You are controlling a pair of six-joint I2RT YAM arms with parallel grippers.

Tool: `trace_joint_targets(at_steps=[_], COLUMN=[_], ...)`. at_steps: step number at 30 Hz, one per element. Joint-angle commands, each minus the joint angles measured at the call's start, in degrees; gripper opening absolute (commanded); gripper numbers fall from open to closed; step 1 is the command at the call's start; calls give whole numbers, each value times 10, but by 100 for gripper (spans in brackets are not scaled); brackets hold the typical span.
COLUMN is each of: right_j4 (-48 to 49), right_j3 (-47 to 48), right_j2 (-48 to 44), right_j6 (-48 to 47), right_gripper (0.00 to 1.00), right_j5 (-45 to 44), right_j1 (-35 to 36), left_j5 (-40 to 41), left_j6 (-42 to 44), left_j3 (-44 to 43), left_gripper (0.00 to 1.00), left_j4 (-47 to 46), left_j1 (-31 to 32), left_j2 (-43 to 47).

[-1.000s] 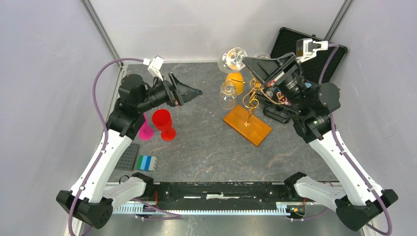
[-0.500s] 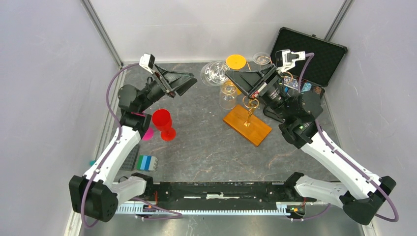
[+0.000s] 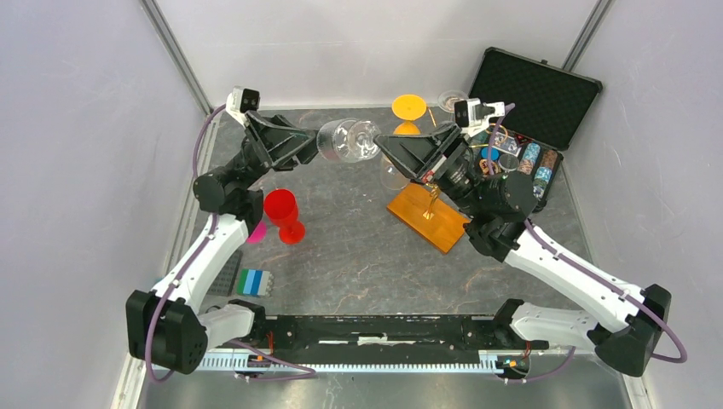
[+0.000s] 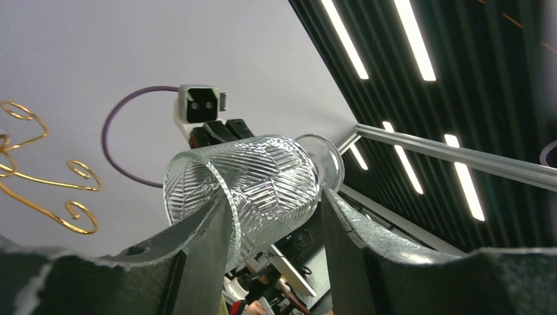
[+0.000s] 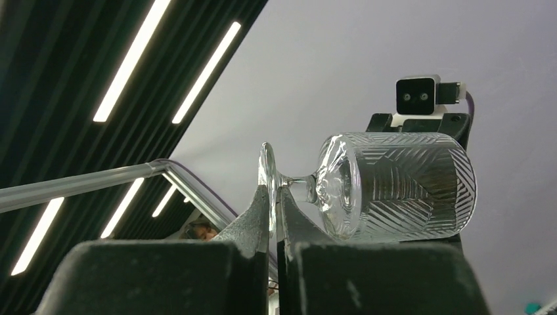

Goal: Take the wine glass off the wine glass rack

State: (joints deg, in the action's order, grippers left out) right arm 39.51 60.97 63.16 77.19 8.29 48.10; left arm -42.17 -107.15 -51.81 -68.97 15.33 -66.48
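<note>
Two grippers now share one clear, cut-patterned wine glass [image 3: 345,141], which hangs on its side in mid-air, off and to the left of the gold wire wine glass rack [image 3: 435,181] on its orange-brown wooden base. My right gripper [image 5: 272,197] is pinched tight on the edge of the glass's round foot. My left gripper [image 4: 274,200] has its jaws spread either side of the bowl, and I cannot tell whether they press on it or merely straddle it. The worry, as I judge it, is the handover. The right hold is a narrow nip on a slick disc with the bowl sticking far out, so a nudge from the left fingers could lever it free before the left has a true hold, and the glass would drop to the grey stone-look tabletop [image 3: 358,247]. Squeezing the bowl hard, or the arms pulling unevenly, could crack the stem. Compared with half a second ago, the glass has travelled leftward, away from the rack. The left gripper, then well apart from it, has risen to meet the bowl.
</note>
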Motion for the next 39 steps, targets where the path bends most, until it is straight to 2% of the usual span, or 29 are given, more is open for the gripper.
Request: trace_joint_targets(at_steps=[1, 8, 11, 16, 20, 22, 24, 29, 33, 35, 37, 39], right_j4=[125, 227, 242, 252, 260, 268, 274, 288, 292, 296, 299, 300], right_j3=[-28, -91, -100, -104, -107, -109, -112, -116, -116, -117, -118, -121], right_j2=[-12, 8, 12, 23, 38, 46, 51, 66, 77, 81, 82, 82], right_j6=[27, 95, 105, 122, 144, 154, 160, 180, 190, 194, 197, 198], right_gripper=[0, 0, 0, 0, 0, 0, 0, 0, 0, 0, 0, 1], right_j5=[-54, -79, -79, -79, -75, -72, -72, -71, -69, -68, -68, -70], right_j1=[4, 5, 5, 5, 6, 5, 6, 7, 9, 9, 9, 9], left_j5=[-2, -13, -21, -50, -75, -83, -87, -92, -98, -102, -105, -106], left_j6=[-85, -108, -104, -63, -10, 13, 23, 16, 15, 17, 19, 21], left_j3=[-3, -14, -17, -24, -31, -37, -41, -52, -57, -60, -64, -65], left_gripper=[52, 36, 28, 17, 15, 24, 27, 27, 22, 16, 4, 2], left_j4=[-105, -105, -92, -22, 60, 94, 105, 94, 92, 92, 93, 93], left_j1=[2, 2, 2, 2, 2, 2, 2, 2, 2, 2, 2, 2], left_j2=[27, 54, 61, 74, 90, 95, 99, 97, 98, 98, 97, 97])
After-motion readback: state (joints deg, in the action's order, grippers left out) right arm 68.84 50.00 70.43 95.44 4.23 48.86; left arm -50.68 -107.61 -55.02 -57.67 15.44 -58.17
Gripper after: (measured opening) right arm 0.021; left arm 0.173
